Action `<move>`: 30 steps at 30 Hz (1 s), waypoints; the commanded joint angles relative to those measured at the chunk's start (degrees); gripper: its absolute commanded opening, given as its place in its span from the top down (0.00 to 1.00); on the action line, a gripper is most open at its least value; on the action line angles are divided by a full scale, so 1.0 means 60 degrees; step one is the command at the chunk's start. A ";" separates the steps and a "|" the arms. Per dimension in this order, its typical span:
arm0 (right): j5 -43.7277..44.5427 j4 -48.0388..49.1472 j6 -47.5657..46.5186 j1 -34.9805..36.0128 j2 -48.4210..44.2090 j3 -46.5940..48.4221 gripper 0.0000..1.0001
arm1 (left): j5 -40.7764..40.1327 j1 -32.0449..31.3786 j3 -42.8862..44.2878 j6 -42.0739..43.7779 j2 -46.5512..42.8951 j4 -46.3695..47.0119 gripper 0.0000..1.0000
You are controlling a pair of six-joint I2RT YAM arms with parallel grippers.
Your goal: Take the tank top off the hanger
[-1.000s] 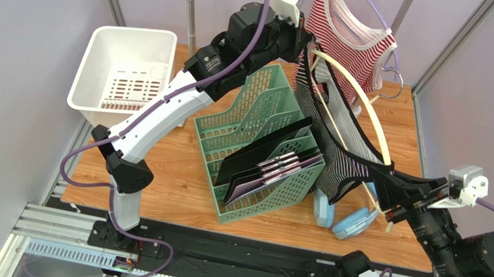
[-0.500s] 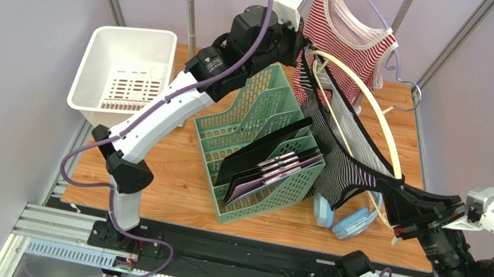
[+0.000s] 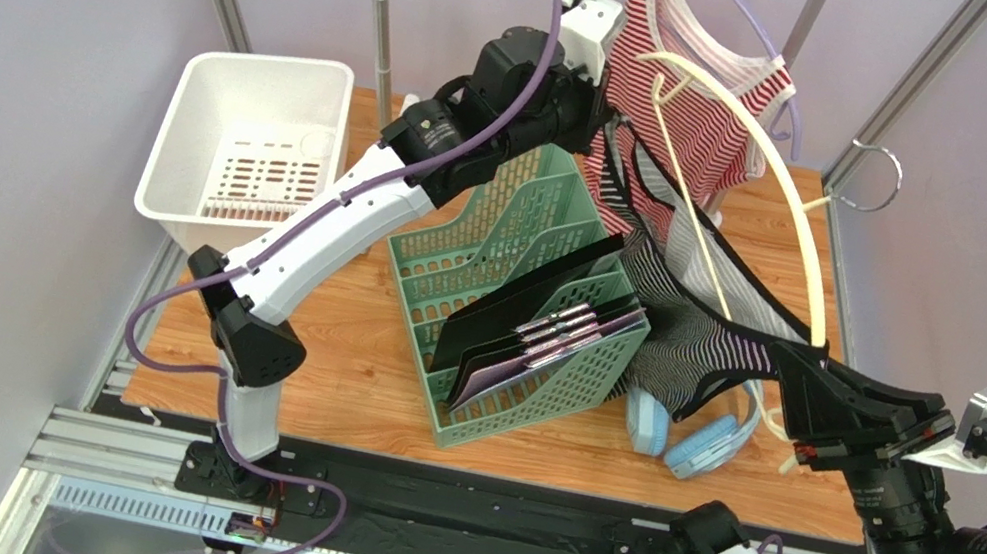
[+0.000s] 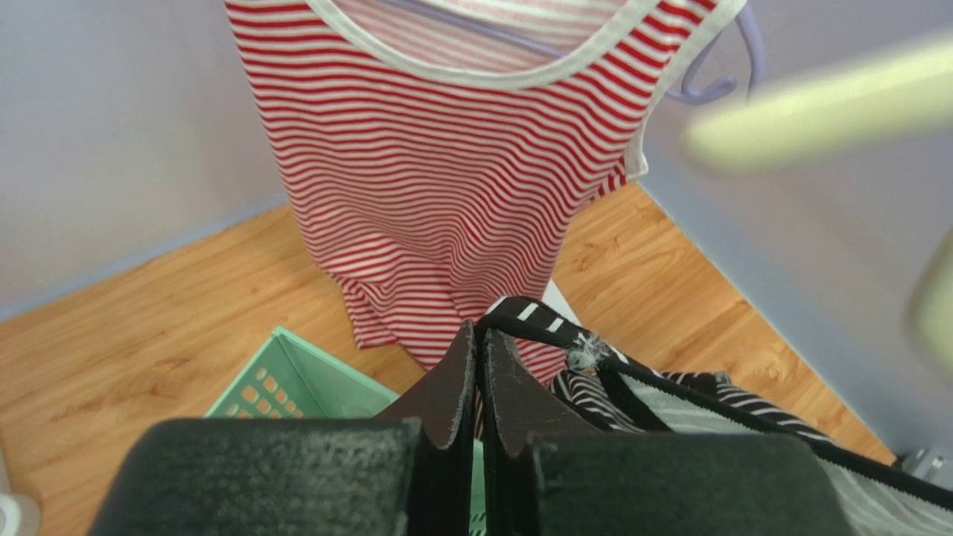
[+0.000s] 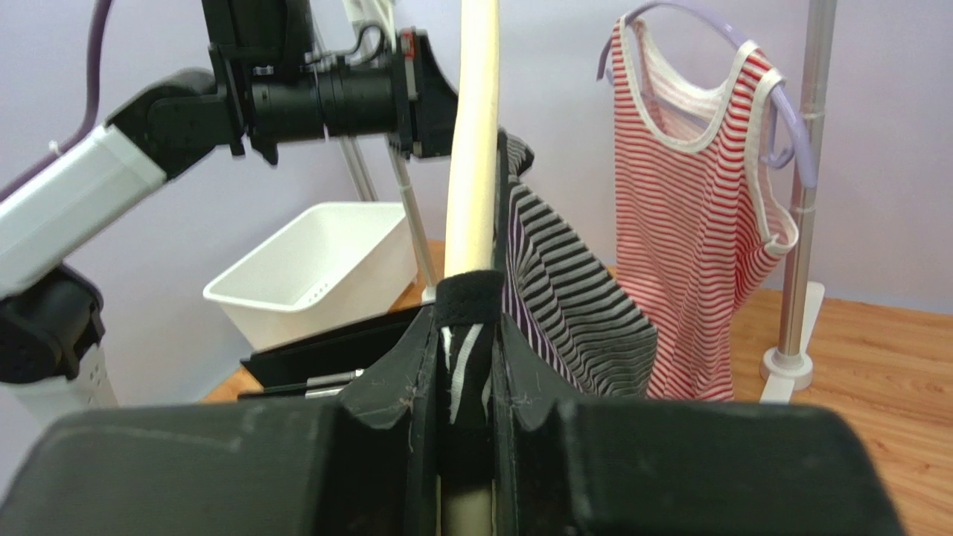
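The black-and-white striped tank top [image 3: 686,345] hangs stretched between both grippers, above the green rack. My left gripper [image 3: 611,103] is shut on one black-edged strap [image 4: 671,391], with the jaws pressed together at the strap's end [image 4: 479,335]. My right gripper [image 3: 799,400] is shut on the end of the cream wooden hanger [image 3: 774,190], with tank top fabric wrapped over the bar between the jaws [image 5: 468,324]. The hanger [image 5: 473,134] rises from that grip toward the left gripper. The striped cloth [image 5: 571,302] drapes to its left.
A red-and-white striped top [image 3: 689,68] hangs on a purple hanger at the back by the pole stand [image 5: 800,223]. A green file rack [image 3: 514,281] with black folders stands at the centre, a white basket [image 3: 240,149] at the left, blue headphones [image 3: 686,433] near the front.
My right gripper has moved slightly right and up with the hanger end. The hanger has swung up and right, and the tank top is pulled longer. My left gripper has moved down.
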 commanded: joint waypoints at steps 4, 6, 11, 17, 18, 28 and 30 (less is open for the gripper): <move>0.0995 0.2551 0.0004 -0.0003 0.1354 -0.0037 1.00 | 0.1210 0.0144 -0.1086 -0.0154 -0.1192 0.0300 1.00; 0.1157 0.2772 -0.0157 -0.0003 0.1735 -0.0023 1.00 | 0.1269 0.0144 -0.1334 -0.0095 -0.1397 0.0271 1.00; 0.1523 0.3138 -0.0508 -0.0003 0.2776 0.0270 1.00 | 0.1487 0.0159 -0.1030 0.0095 -0.1399 -0.0153 0.98; 0.1597 0.2978 -0.0714 -0.0003 0.3347 0.0461 1.00 | 0.2262 0.0159 -0.0675 -0.0051 -0.1617 -0.0915 0.44; 0.1583 0.2978 -0.0729 0.0011 0.3333 0.0403 1.00 | 0.2454 0.0144 -0.0749 -0.0094 -0.1865 -0.0872 0.39; 0.0938 0.2934 -0.0744 -0.0003 0.3699 0.0183 1.00 | 0.5794 -0.0060 -0.1863 -0.3034 -0.2527 0.1836 0.38; 0.0880 0.3036 -0.0671 -0.0003 0.3699 0.0051 1.00 | 0.5781 -0.0280 -0.1747 -0.3316 -0.2279 0.2305 0.38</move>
